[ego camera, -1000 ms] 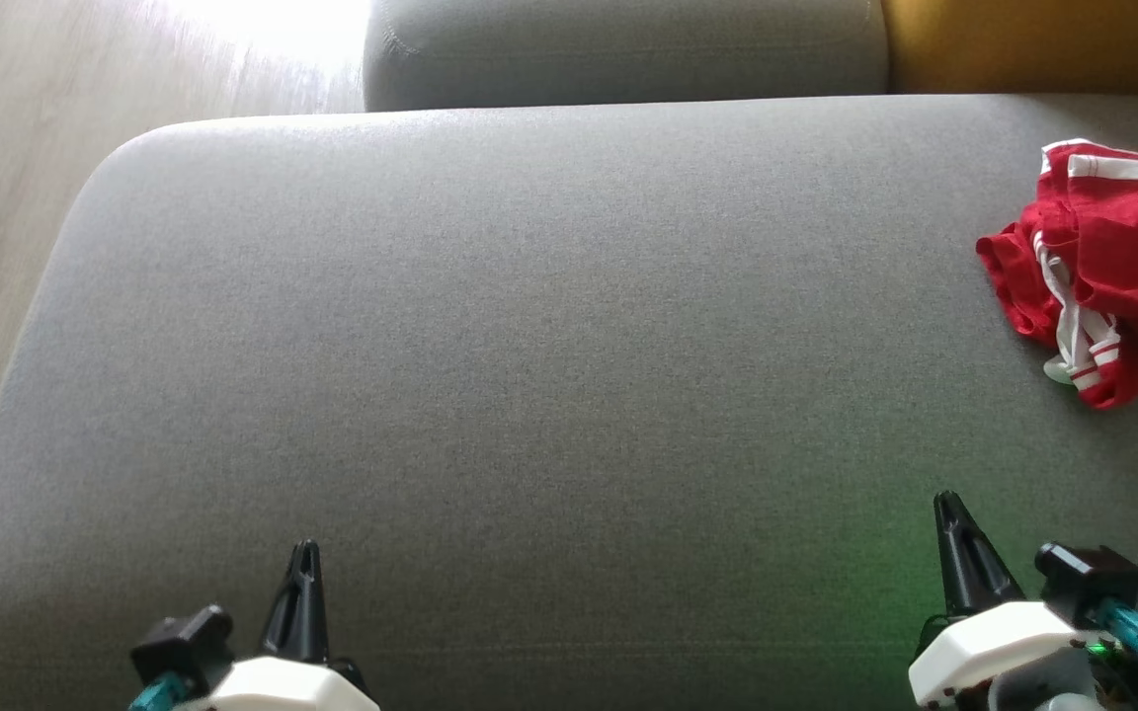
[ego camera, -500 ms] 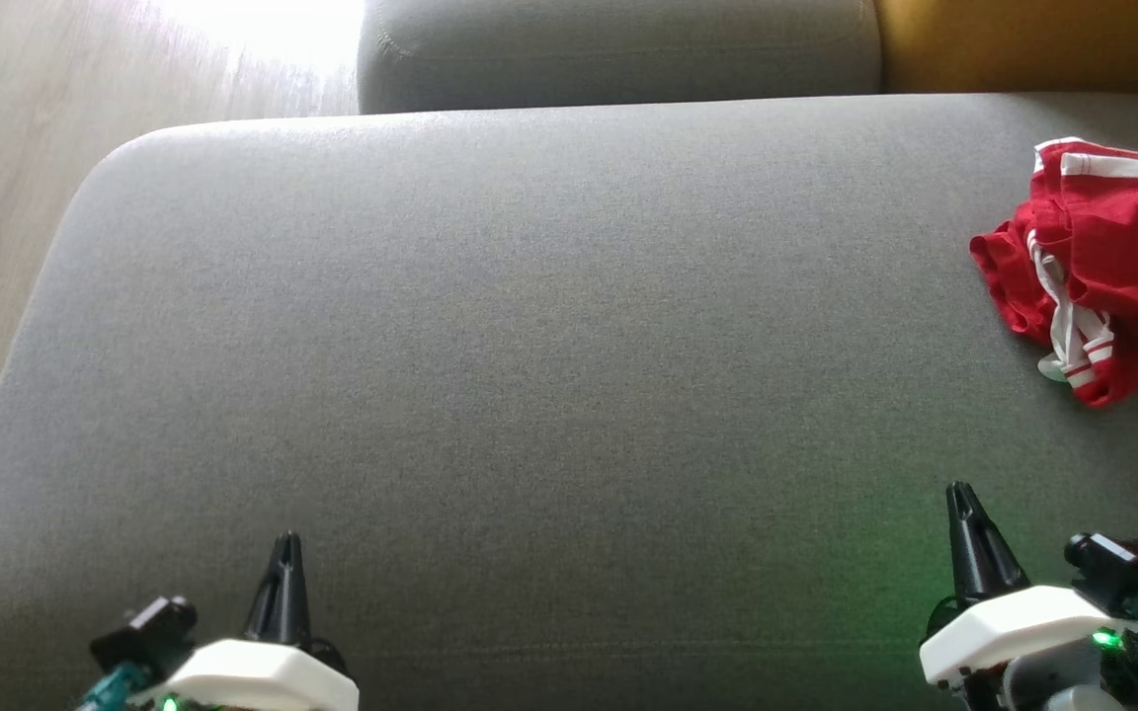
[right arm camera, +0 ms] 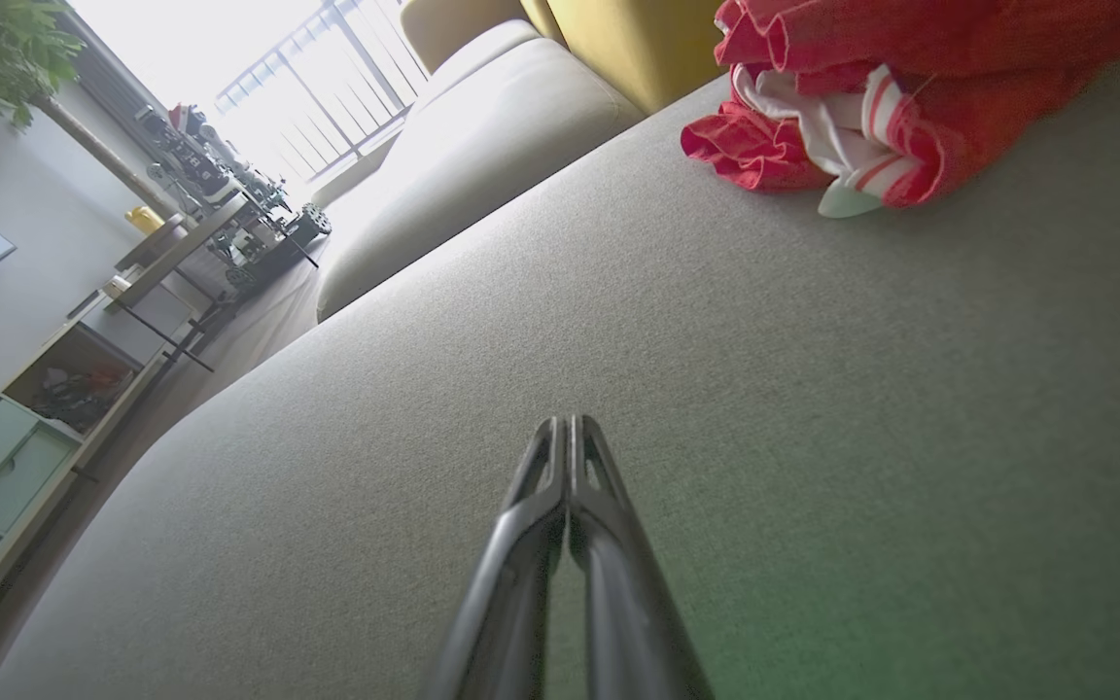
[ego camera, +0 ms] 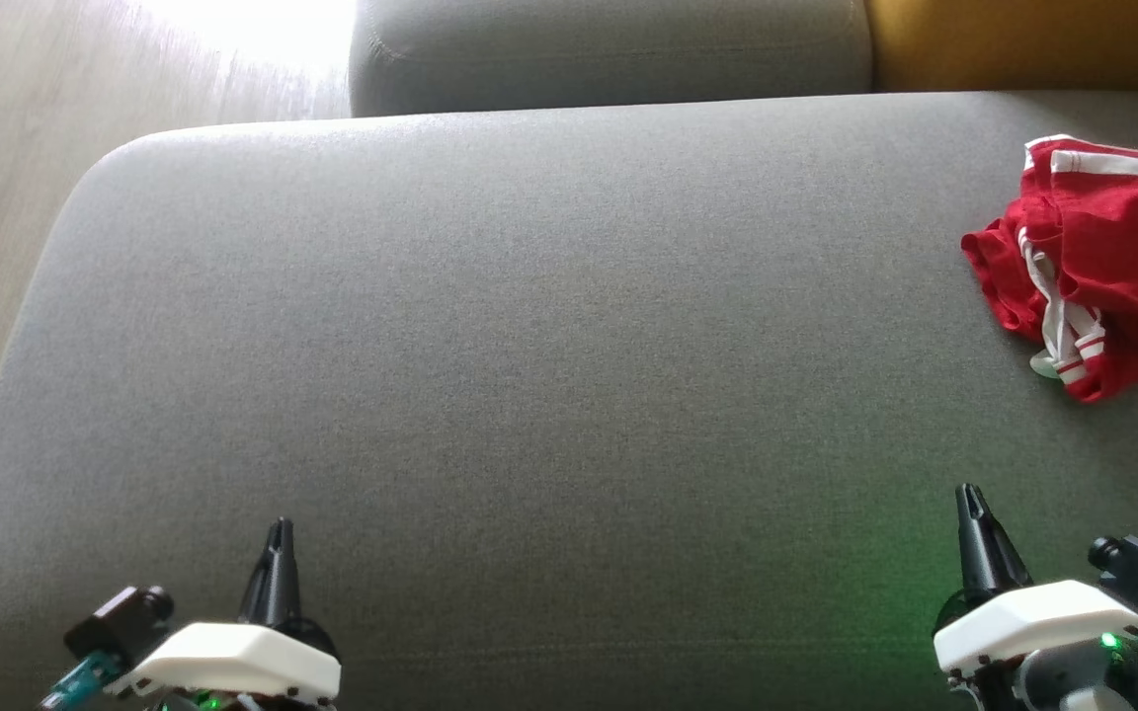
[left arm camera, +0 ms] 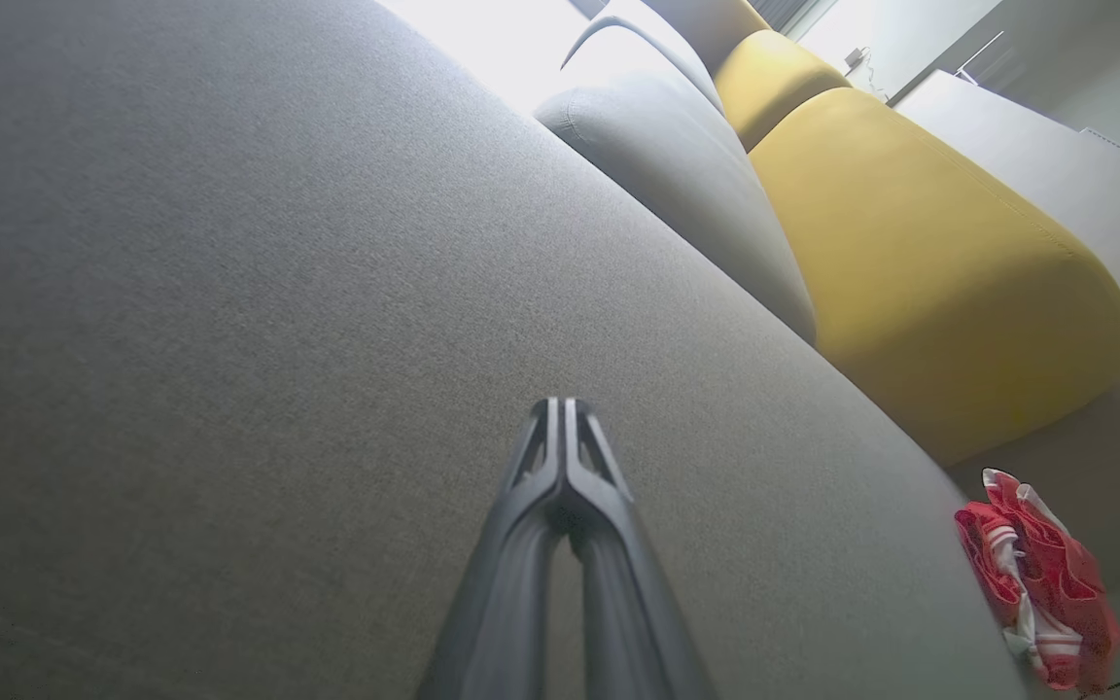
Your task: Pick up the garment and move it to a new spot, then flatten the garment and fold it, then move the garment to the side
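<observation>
While both arms sit low at the near edge of the grey sofa seat (ego camera: 529,346), our left pincer (ego camera: 280,525) and right pincer (ego camera: 969,492) are each pinched fully closed on nothing. Their long dark fingers point away from us across the fabric, well apart from each other. We get a green glow (ego camera: 885,583) on the seat just beside the right one. Further out on our right, the garment (ego camera: 1112,257), red with white stripes, lies crumpled in a heap on the seat, well apart from either pincer. Past that we've got a grey back cushion (ego camera: 609,49), a yellow cushion (ego camera: 1014,44) next to it, and wood floor (ego camera: 36,118) off left.
</observation>
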